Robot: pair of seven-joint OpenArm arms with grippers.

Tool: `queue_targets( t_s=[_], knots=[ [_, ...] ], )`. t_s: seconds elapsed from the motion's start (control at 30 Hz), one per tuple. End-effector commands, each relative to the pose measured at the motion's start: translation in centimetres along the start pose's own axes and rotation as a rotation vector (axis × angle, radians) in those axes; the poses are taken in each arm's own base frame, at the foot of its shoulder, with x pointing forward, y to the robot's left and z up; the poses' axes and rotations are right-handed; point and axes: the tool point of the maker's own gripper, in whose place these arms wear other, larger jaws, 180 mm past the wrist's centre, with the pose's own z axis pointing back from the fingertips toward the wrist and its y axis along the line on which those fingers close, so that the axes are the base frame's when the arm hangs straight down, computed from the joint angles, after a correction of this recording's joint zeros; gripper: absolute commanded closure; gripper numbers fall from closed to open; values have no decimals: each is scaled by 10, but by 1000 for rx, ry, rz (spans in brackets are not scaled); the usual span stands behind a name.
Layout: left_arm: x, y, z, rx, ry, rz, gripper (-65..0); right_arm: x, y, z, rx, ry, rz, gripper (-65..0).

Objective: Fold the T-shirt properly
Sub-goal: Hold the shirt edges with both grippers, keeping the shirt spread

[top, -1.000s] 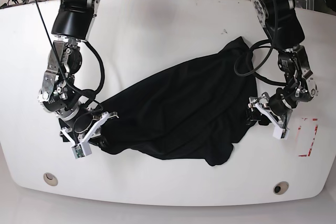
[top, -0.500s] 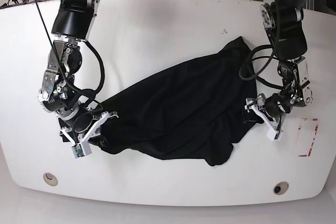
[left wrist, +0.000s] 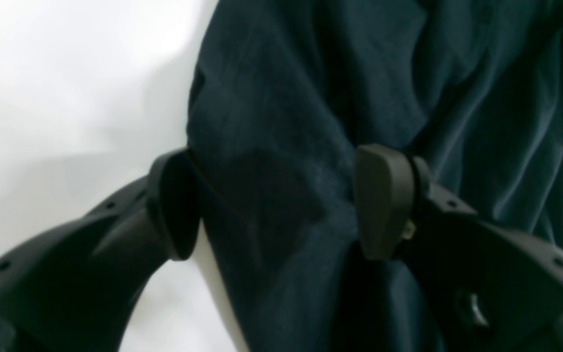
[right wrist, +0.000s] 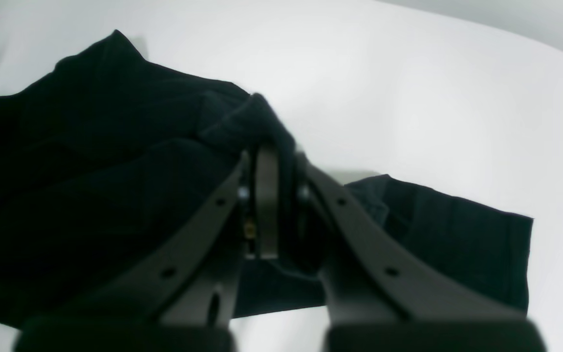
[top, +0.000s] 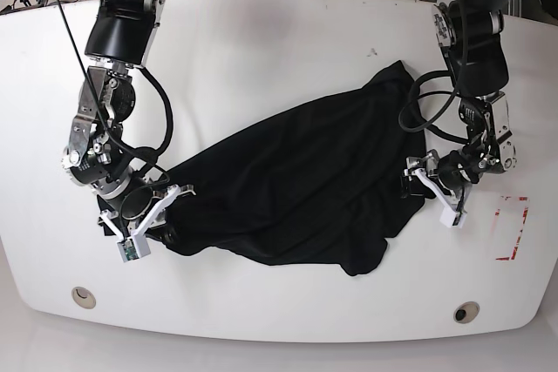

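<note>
The black T-shirt lies crumpled in a diagonal band across the white table. At the shirt's lower left end my right gripper is shut on a raised fold of cloth. In the right wrist view the T-shirt drapes over the tips of that gripper. At the shirt's right edge my left gripper stands open. In the left wrist view the left gripper straddles the edge of the T-shirt, one pad at the hem over bare table and the other pad over cloth.
A red tape mark is on the table just right of my left gripper. Two round holes sit near the front edge. Cables and equipment lie beyond the table's far edge.
My left gripper has moved a little left and down, onto the shirt's right edge, still open. The right gripper and its fold of cloth have barely moved.
</note>
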Motion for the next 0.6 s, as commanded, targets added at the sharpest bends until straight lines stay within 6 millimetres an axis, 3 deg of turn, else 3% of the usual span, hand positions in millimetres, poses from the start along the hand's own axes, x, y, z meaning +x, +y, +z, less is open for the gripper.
queue_targets(
  t_s=[0.0,0.23,0.3,0.37,0.57],
  knots=[
    [17,-3,0,-10,-36,-7,-410,25,-2,4,-2,-72,20,-10],
    [13,-2,-1,-9,-33,2,-330,24,-2,4,-2,-69,21,-10],
    [14,2,0,-1,-34,7,-212,25,-2,4,-1,-71,22,-9],
    [14,2,0,2,-31,8,-168,25,-3,4,-3,-71,23,-9],
    [13,2,0,2,-25,12,-109,26,-2,4,-2,-73,22,-10]
  ],
)
